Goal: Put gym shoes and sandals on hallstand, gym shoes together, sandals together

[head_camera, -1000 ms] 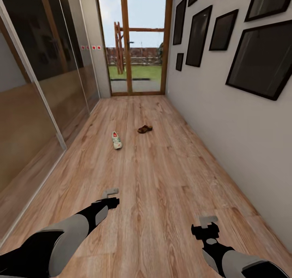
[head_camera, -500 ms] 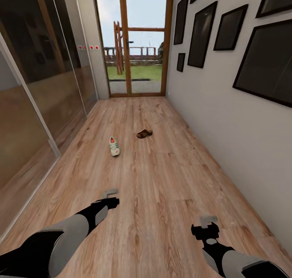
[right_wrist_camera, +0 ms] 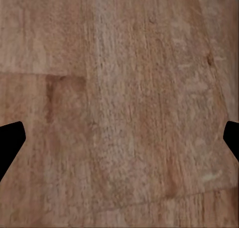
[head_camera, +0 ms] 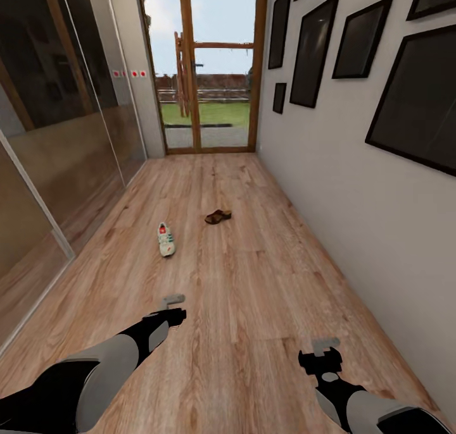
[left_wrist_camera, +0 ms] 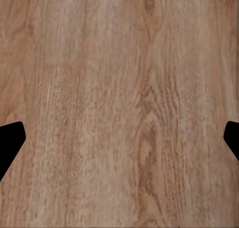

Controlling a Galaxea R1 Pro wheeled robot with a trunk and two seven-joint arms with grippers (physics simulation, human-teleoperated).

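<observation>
Left gripper [head_camera: 172, 307] low over the corridor floor [head_camera: 253, 307], jaws spread and empty, with one gym shoe [head_camera: 166, 239] lying straight ahead, well apart, long axis running near to far. One sandal [head_camera: 218, 216] farther and right of it, angled across the planks. Right gripper [head_camera: 324, 348] likewise spread and empty, clearly less well placed for either.

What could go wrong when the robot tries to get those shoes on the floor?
1. The gym shoe and the sandal lie far ahead of both open grippers, left and right, so the robot must drive closer and might bump a shoe.
2. The sandal is flat and low on the corridor floor, so fingers may slip off it.
3. The glass panels and the wall stand close on both sides, so a swinging arm might hit them.
</observation>
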